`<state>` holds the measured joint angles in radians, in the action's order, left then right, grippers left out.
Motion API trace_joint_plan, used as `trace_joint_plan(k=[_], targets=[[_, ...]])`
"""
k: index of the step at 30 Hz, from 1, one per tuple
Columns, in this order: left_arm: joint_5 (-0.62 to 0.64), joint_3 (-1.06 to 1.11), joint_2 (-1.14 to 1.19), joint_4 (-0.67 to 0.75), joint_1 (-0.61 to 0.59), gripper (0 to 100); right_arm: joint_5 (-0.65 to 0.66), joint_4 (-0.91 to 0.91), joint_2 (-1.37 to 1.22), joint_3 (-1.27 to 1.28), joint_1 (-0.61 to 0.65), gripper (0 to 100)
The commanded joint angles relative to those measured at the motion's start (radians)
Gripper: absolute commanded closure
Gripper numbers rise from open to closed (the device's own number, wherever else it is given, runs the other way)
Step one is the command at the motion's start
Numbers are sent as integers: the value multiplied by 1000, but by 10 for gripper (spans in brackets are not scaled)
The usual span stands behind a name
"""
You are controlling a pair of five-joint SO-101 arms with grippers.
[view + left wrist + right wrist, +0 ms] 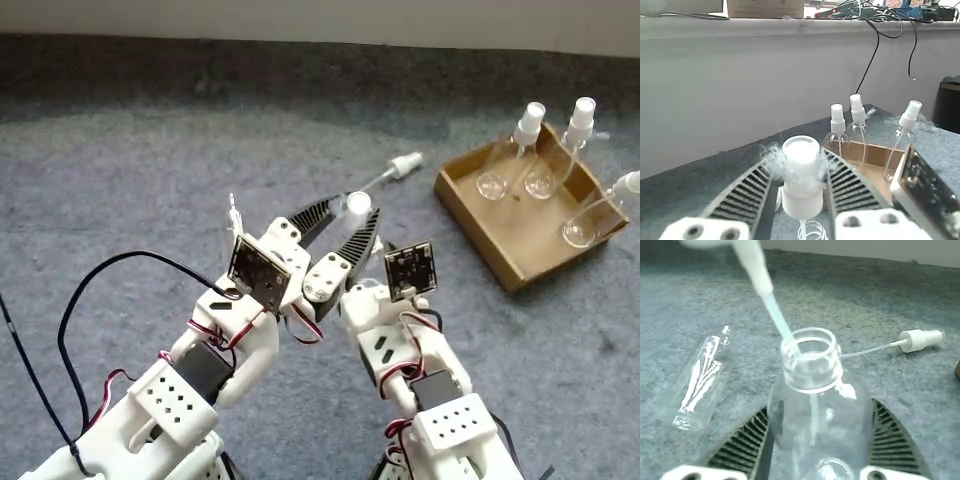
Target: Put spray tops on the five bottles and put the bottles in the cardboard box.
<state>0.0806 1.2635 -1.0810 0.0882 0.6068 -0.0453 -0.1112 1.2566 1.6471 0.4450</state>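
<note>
- Right gripper point(817, 445): nearest the arm bases and well apart from the cardboard box point(470, 228). Its ribbed jaws stand part open, closed against both sides of a clear held bottle point(815, 410). In the high view it is mostly hidden under the arm's camera board.
- Held bottle: upright between the jaws with its neck open. The lower body is cut off in the right wrist view.
- Left gripper point(800, 161): just above the held bottle, on the same side of the box. Its jaws are narrowed onto a white held spray top point(801, 175), gripped at the collar. Whitish fluff clings by the cap.
- Held spray top: its dip tube point(776, 312) reaches down into the held bottle's neck. The cap is not seated on the neck.
- Loose bottle point(700, 377): lies on its side on the grey carpet point(150, 180), farther from the box than both grippers. It is partly hidden behind the left arm in the high view.
- Loose spray top point(405, 164): lies on the carpet near the box's corner.
- Cardboard box: holds three capped bottles point(505, 160), leaning. One is cut off at the frame edge.
</note>
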Motion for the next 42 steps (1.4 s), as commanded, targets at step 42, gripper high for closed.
trace_joint_plan(k=[42], targets=[[126, -263, -255, -629, 45, 994, 160, -335, 545, -53, 120, 786]])
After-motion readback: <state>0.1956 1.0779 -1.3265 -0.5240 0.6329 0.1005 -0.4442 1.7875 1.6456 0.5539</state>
